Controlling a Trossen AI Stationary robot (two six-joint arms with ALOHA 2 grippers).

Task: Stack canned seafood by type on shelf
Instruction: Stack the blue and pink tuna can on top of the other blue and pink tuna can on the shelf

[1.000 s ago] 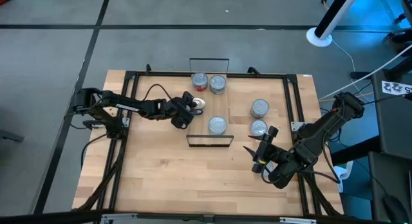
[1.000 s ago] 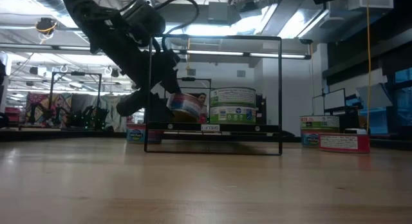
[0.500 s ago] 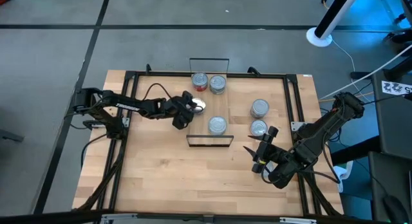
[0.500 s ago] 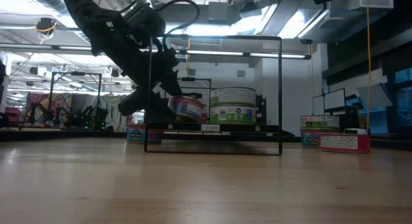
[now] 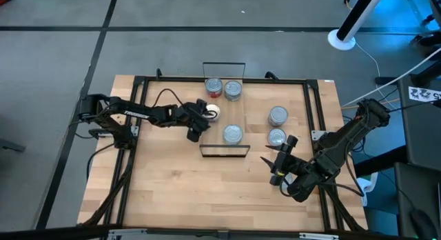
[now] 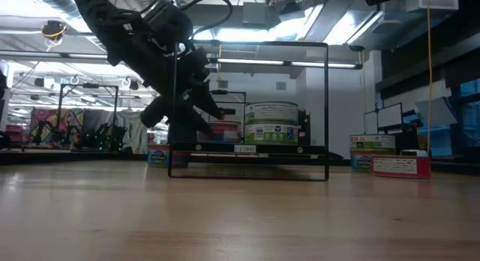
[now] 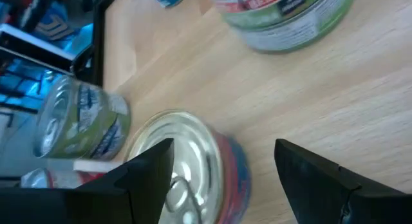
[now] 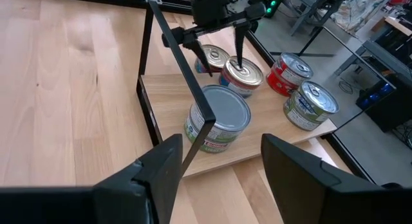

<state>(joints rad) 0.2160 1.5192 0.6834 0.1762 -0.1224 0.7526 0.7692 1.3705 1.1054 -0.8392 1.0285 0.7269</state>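
The shelf [image 5: 239, 113] is a narrow light-wood board between two black wire frames. On it stand a red tin [image 5: 213, 87], a green-labelled tin [image 5: 233, 90] and another green-labelled one [image 5: 233, 134]. A silver-topped tin with a red and blue side [image 7: 193, 176] sits flat on the shelf's left part. My left gripper [image 7: 222, 166] is open, and its fingers straddle that tin from the table's left. My right gripper [image 5: 275, 167] hangs open at the near right with nothing between its fingers. My left gripper slants down over the silver-topped tin from the table's left. One fingertip [image 8: 238, 56] stands above the tin's top [image 8: 243, 71], the other beside the tin. Whether either finger touches it, I cannot tell. The tin rests level on the shelf board.
Three more tins [image 5: 278, 116] [image 5: 276, 136] stand on the table right of the shelf. A blue-labelled tin [image 6: 157, 156] shows left of the shelf in the low view. The wire frame [image 8: 187, 76] rises at the shelf's near end. Bare tabletop lies along the near edge.
My left gripper has rolled its wrist while staying in place. The silver-topped tin, tilted between its fingers a second ago, has come down and now sits level on the shelf board.
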